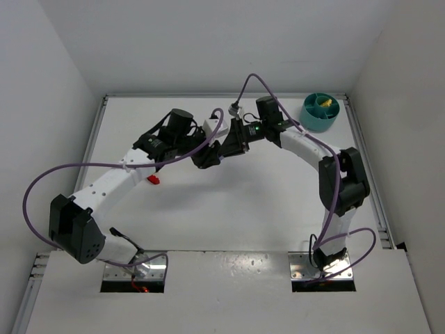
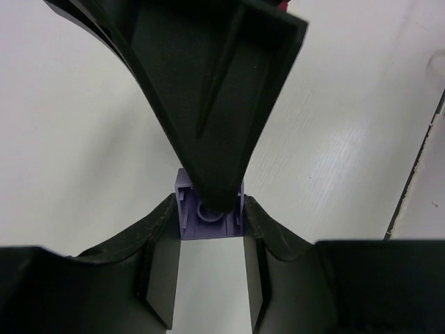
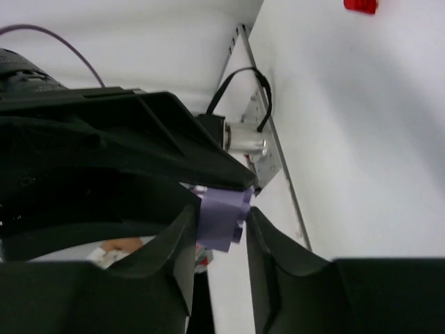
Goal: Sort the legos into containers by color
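Observation:
Both grippers meet above the middle of the white table. A small purple lego (image 2: 208, 221) sits between the fingertips of my left gripper (image 2: 208, 209), which is shut on it. My right gripper (image 3: 221, 212) comes in from the opposite side, and its two jaws press on the same purple lego (image 3: 221, 219). From above, the left gripper (image 1: 206, 156) and right gripper (image 1: 228, 147) touch tip to tip and hide the brick. A red lego (image 1: 154, 180) lies on the table beside the left arm. The teal tub (image 1: 311, 118) stands at the back right with a yellow lego (image 1: 323, 103) inside.
White walls close in the table on the left, back and right. A metal rail (image 1: 365, 167) runs along the right edge. Purple cables (image 1: 42, 181) loop off both arms. The red lego (image 3: 360, 5) also shows at the top of the right wrist view.

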Controlling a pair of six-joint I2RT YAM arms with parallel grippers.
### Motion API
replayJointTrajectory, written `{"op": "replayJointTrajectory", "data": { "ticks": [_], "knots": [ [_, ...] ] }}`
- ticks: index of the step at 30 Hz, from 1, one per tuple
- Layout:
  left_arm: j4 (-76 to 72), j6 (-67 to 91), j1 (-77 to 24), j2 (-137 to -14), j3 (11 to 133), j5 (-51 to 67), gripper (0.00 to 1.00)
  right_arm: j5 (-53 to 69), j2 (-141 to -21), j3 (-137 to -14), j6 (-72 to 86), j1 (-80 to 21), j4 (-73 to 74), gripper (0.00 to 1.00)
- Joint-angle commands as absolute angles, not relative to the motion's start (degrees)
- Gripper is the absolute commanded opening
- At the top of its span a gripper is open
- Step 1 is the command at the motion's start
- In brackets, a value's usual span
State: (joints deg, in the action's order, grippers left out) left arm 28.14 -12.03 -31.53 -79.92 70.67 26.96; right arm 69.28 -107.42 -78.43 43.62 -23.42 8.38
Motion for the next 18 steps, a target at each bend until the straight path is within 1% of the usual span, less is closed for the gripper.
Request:
{"op": "replayJointTrajectory", "data": {
  "ticks": [1,3,4,5,7,8,9,10,11,12,13,14,15,16,18],
  "knots": [
    [26.8,-11.5,-32.0,-79.9,72.9,27.1,0.17,71.0,-104.7,-78.1,43.9,-23.8,5.7,0.28],
    [26.8,-11.5,-32.0,-79.9,72.9,27.1,0.18,71.0,-104.7,-78.1,43.9,-23.8,5.2,0.15],
    [26.8,-11.5,-32.0,-79.9,72.9,27.1,0.18,71.0,-104.7,-78.1,43.3,-23.8,5.2,0.04],
    [26.8,-10.9,-32.0,-79.9,72.9,27.1,0.23,71.0,-104.7,-78.1,42.5,-23.8,5.9,0.01],
    [26.8,-10.2,-32.0,-79.9,73.5,25.2,0.35,71.0,-104.7,-78.1,41.3,-22.1,7.3,0.00],
    [26.8,-9.7,-32.0,-79.9,74.1,24.7,0.47,69.8,-104.7,-79.6,38.2,-21.5,10.8,0.00],
    [26.8,-9.7,-32.0,-79.9,74.1,24.2,0.54,68.6,-105.2,-81.2,34.8,-20.5,14.8,0.00],
    [26.8,-9.7,-32.0,-79.9,74.1,23.1,0.64,67.0,-105.2,-83.4,30.6,-18.6,19.6,0.00],
    [26.8,-8.9,-32.0,-79.9,74.1,22.2,0.86,61.8,-106.0,-89.8,26.0,-17.4,25.4,0.00],
    [26.8,-8.1,-31.4,-79.9,74.1,21.4,0.95,58.7,-107.0,-93.4,17.3,-16.3,36.9,0.00],
    [26.8,-7.4,-31.4,-79.9,74.1,19.0,1.00,56.1,-109.0,-96.6,14.6,-15.0,40.7,0.00],
    [26.8,-6.5,-30.3,-79.9,74.1,17.7,1.00,51.5,-110.2,-102.6,12.8,-11.9,43.8,0.00],
    [26.8,-4.8,-28.8,-79.9,74.1,16.9,1.00,49.6,-111.8,-106.0,11.4,-10.0,49.2,0.00],
    [26.3,-4.7,-28.0,-79.9,74.1,16.3,1.00,46.3,-114.7,-111.9,11.3,-6.3,51.2,0.00],
    [25.8,-4.0,-26.2,-79.9,74.1,15.2,1.00,38.4,-114.1,-112.7,9.6,-3.2,50.2,0.00]
  ]
}}
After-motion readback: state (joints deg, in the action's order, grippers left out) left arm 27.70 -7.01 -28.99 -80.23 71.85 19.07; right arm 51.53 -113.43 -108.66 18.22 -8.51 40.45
